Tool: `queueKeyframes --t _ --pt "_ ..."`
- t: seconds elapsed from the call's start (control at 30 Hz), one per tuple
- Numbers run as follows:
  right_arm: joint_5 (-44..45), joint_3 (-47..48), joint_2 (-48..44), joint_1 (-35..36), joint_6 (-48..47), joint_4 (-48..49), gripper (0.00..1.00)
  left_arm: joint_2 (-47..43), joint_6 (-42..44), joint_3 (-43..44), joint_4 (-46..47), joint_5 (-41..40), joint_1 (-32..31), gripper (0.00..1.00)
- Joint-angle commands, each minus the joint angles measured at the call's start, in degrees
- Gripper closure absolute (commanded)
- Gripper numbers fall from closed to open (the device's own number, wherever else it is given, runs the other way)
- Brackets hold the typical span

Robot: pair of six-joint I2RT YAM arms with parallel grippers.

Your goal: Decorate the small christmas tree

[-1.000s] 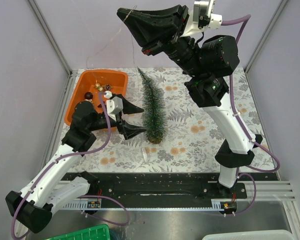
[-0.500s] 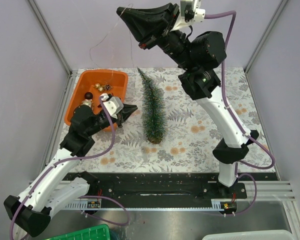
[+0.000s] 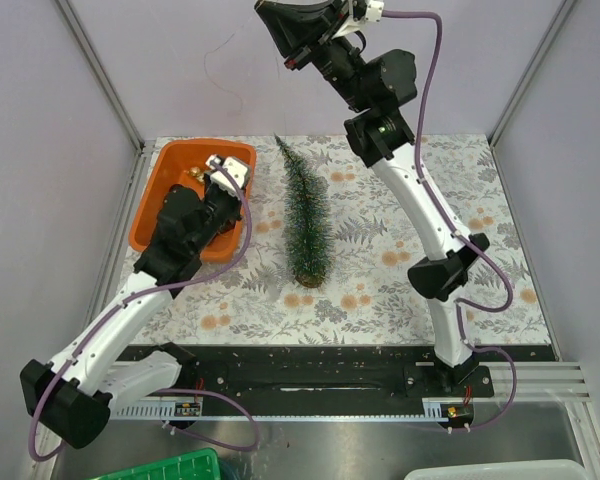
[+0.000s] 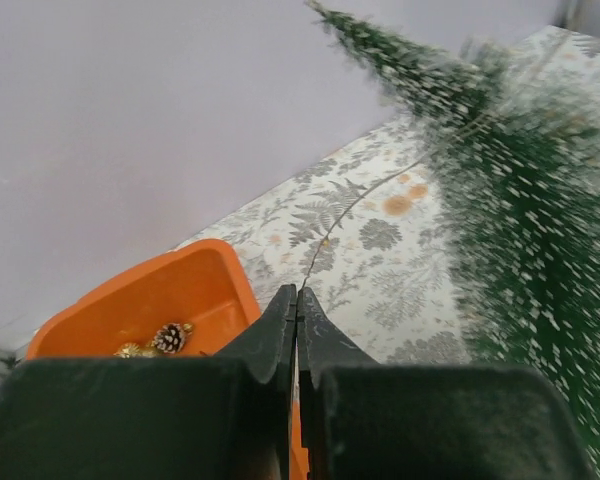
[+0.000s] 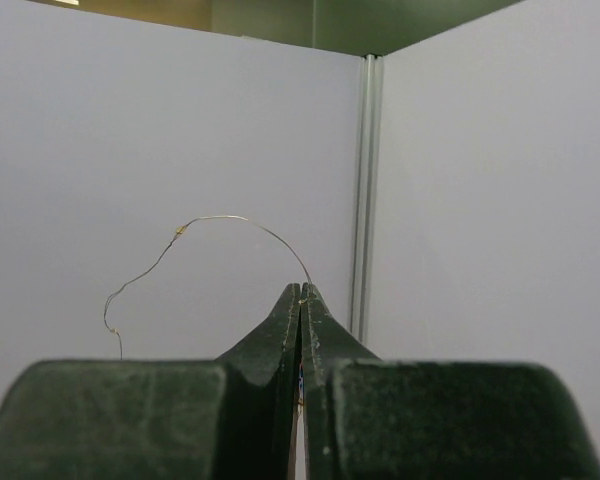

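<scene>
Tree: slim dark-green, white-tipped bristle small christmas tree point(image 3: 307, 225) stands upright mid-surface, nearer the front edge.
Left claw: left claw point(image 4: 297, 298) pinched together on a thin silver wire point(image 4: 326, 240), over the orange plastic tray's point(image 3: 148, 208) right rim.
Right claw: right claw point(image 5: 301, 295) clamped on thin wire too, raised high above the far edge.
Tray: far-left corner of the floral-print surface point(image 3: 400, 270); holds a brown pine cone point(image 4: 169, 337).
Room: narrow strip between tray and tree; wider stretch from tree to right edge.

Floral-patterned table point(image 3: 400, 290) with orange tray point(image 3: 148, 208) and upright small christmas tree point(image 3: 307, 215) on it.
</scene>
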Motion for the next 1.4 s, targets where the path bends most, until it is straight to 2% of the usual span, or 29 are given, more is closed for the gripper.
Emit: queueKeyframes --t 0.0,0.23,0.37,0.5,0.67,0.83,1.03,1.2,1.37 --pt "-0.86 4.02 3.94 -2.75 5.10 7.28 1.00 2.83 1.06 5.29 3.55 -7.37 0.71 0.98" --pt "0.28 6.22 10.10 -6.62 11.25 13.61 1.00 7.05 -0.43 7.31 4.42 -7.97 1.33 0.94" --pt "2.38 12.01 14.93 -7.41 12.67 15.20 1.00 8.11 -4.90 8.72 1.36 -9.56 3.00 0.94" --pt "4.41 12.47 16.44 -7.94 12.76 17.39 1.00 6.27 -8.25 7.41 -1.63 -8.60 3.62 0.93" --pt "7.39 11.32 17.40 -8.47 12.14 19.68 1.00 4.06 -13.78 5.56 -8.57 -5.00 3.97 0.84" --pt "11.00 13.25 20.56 -8.64 9.07 20.39 1.00 5.99 -21.08 8.98 -12.36 -1.56 6.77 0.82" --pt "13.20 13.08 23.64 -9.61 10.90 23.54 1.00 6.44 -22.41 9.96 -12.89 0.97 9.24 0.81" --pt "14.69 14.31 25.66 -9.61 15.64 25.75 1.00 6.26 -19.17 7.50 -10.79 11.33 9.86 0.59" --pt "11.97 11.16 23.30 -9.43 19.43 27.50 1.00 10.64 -12.05 7.31 -3.84 17.85 9.86 0.30"
